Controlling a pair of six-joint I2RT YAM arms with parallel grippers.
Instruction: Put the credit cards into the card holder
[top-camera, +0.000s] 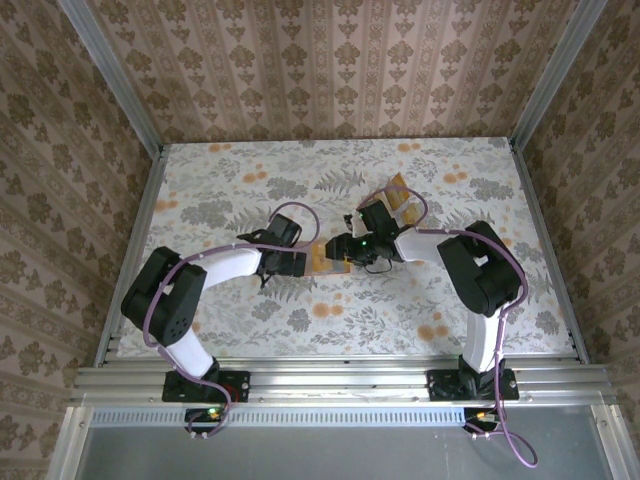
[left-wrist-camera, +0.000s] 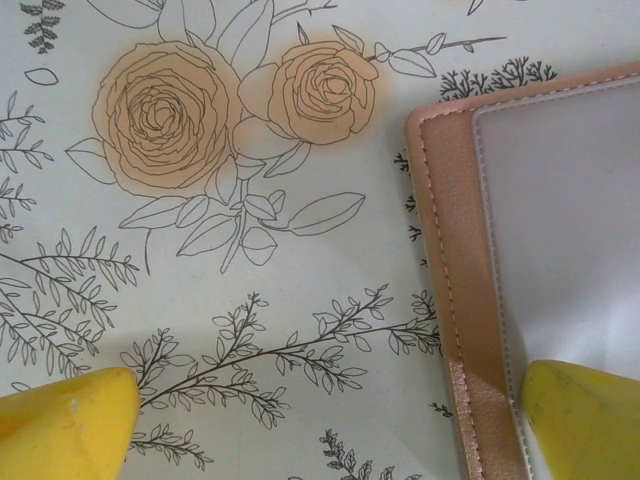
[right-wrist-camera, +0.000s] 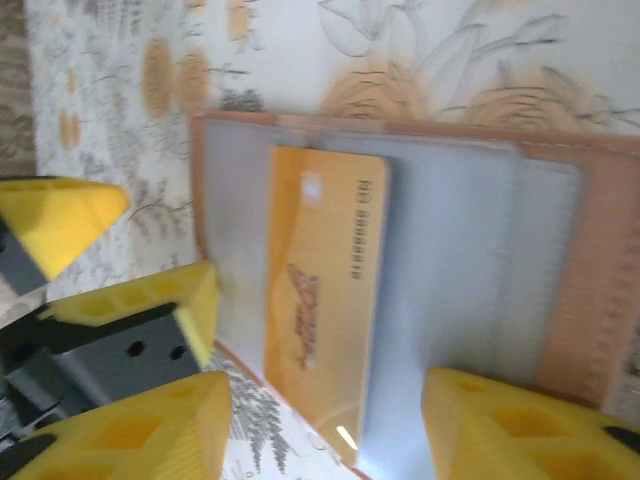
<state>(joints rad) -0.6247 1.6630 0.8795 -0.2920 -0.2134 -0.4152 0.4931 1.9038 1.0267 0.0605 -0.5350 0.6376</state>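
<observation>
Credit card (right-wrist-camera: 325, 290), likely stiff, light and slick, lies loose between the part-open, empty jaws of the right tool (right-wrist-camera: 325, 400); pinch its long edges.

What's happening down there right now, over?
Left end effector open, straddling the card holder's edge. Right end effector open, straddling a credit card lying on the open holder. No obstruction seen.

Table cover (top-camera: 250, 180): off-white, printed with grey line-drawn foliage and pale orange roses. Card holder (right-wrist-camera: 600, 250): salmon-pink border with a matching stitch line, dull grey inner face. Credit card (right-wrist-camera: 325, 290): golden-orange, with a darker brown-orange emblem and small dark lettering. Left gripper (left-wrist-camera: 325, 420) fingertips (left-wrist-camera: 65, 425): yellow. Right gripper (right-wrist-camera: 320, 400) fingertips (right-wrist-camera: 500, 430): same yellow. Arms (top-camera: 220, 265): white and black links, purple cables (top-camera: 297, 205). Walls (top-camera: 330, 60): tan-brown damask in vertical stripes.
</observation>
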